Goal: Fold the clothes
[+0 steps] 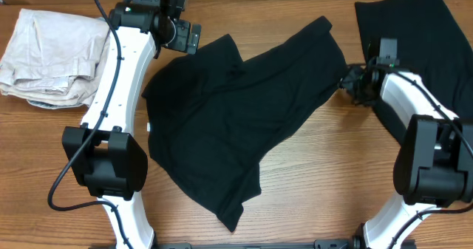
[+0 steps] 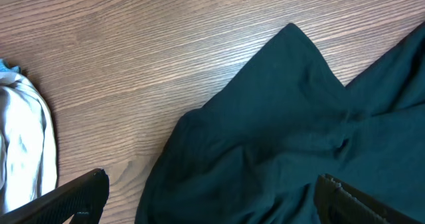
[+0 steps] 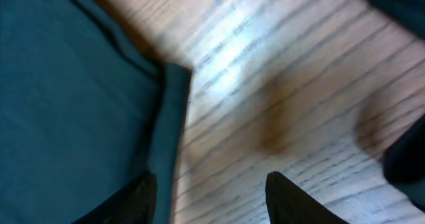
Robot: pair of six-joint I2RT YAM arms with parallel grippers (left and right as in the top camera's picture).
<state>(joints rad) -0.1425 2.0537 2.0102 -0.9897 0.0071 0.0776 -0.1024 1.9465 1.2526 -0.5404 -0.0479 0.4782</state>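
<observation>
A soft black fabric T-shirt [image 1: 236, 123] lies rumpled and spread across the middle of the brown wood-grain table [image 1: 318, 182], with 1 corner reaching toward the lower centre of the overhead frame. A 2nd black fabric garment [image 1: 421, 35] fills the upper right corner. A crumpled cream cloth bundle [image 1: 52, 53] sits at the upper left. The left gripper [image 1: 185, 33] is over the T-shirt's upper left edge. In its wrist view its 2 fingers [image 2: 66, 197] stand wide apart with the T-shirt below them, gripping nothing. The right gripper [image 1: 353, 83] is at the T-shirt's right edge. Its fingers [image 3: 292, 197] are apart over bare table, and the hemmed edge of the T-shirt lies just beside the finger at the frame's lower left.
</observation>
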